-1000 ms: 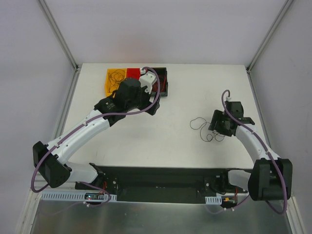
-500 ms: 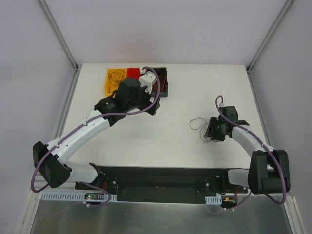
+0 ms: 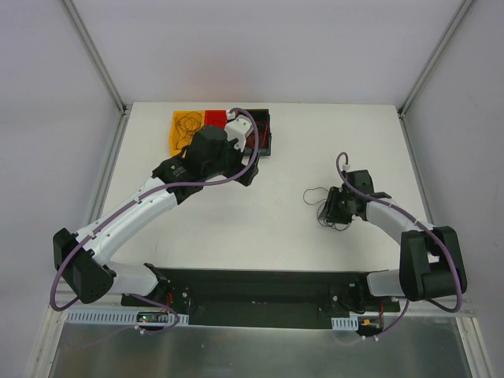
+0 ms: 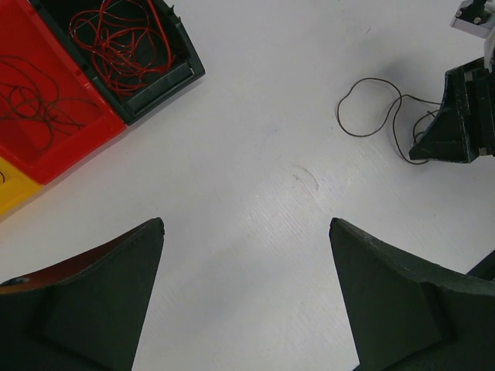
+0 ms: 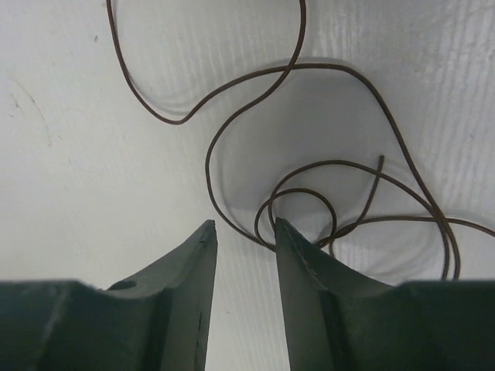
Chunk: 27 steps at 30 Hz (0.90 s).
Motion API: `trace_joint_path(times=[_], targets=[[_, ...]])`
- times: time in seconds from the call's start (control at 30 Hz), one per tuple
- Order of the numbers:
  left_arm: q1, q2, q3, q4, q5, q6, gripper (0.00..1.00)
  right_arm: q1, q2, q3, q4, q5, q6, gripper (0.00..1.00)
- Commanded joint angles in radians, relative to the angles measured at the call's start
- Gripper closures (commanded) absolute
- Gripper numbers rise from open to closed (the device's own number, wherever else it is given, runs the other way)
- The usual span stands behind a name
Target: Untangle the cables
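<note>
A thin brown cable (image 3: pixel 317 191) lies in loose loops on the white table at the right. In the right wrist view its coils (image 5: pixel 207 166) curl just ahead of my fingertips, and one strand runs under the right finger's tip (image 5: pixel 288 232). My right gripper (image 3: pixel 329 213) (image 5: pixel 244 224) is low over the table with a narrow gap between the jaws and nothing between them. My left gripper (image 3: pixel 244 175) (image 4: pixel 246 224) is wide open and empty over bare table. The left wrist view also shows the brown cable (image 4: pixel 339 116) and the right gripper (image 4: pixel 456 116).
Three bins stand at the back left: a yellow one (image 3: pixel 179 134) with dark wires, a red one (image 3: pixel 214 117) (image 4: pixel 46 116) with dark wires, and a black one (image 3: pixel 268 138) (image 4: pixel 166 73) with red wires (image 4: pixel 124 39). White walls enclose the table.
My right gripper has moved left and down onto the brown cable's coils, and its loops have bunched closer to the gripper. The left arm has not moved.
</note>
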Motion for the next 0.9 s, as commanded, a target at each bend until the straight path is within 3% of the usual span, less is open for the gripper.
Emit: trace_joint_path(times=[0.0,0.07,0.17,0.23,0.33,0.47,0.53,0.67,0.87], targets=[[0.001,-0.017,-0.005,0.026,0.003,-0.004,0.12,0.014,0.027,0.004,0.076,-0.115,0.046,0.68],[0.001,-0.017,-0.005,0.026,0.007,-0.004,0.12,0.016,0.035,-0.031,0.219,-0.284,0.121,0.76],[0.001,-0.017,-0.005,0.026,-0.003,-0.001,0.12,0.049,0.062,-0.09,0.556,-0.551,0.357,0.78],[0.001,-0.017,-0.007,0.026,-0.003,-0.001,0.12,0.085,0.067,-0.081,0.646,-0.627,0.442,0.78],[0.001,-0.014,-0.007,0.026,-0.006,0.002,0.12,0.088,-0.003,-0.055,0.516,-0.555,0.37,0.74],[0.001,-0.014,-0.007,0.026,-0.01,0.004,0.12,0.069,-0.088,0.033,0.088,-0.259,0.14,0.69],[0.001,-0.019,-0.007,0.025,-0.007,0.004,0.12,0.071,-0.11,0.05,0.008,-0.172,0.088,0.66],[0.003,-0.012,-0.007,0.026,0.004,-0.004,0.12,0.085,-0.087,0.063,-0.02,-0.151,0.071,0.67],[0.001,0.012,-0.007,0.026,0.026,-0.002,0.21,0.18,0.036,0.085,0.047,-0.11,0.095,0.73]])
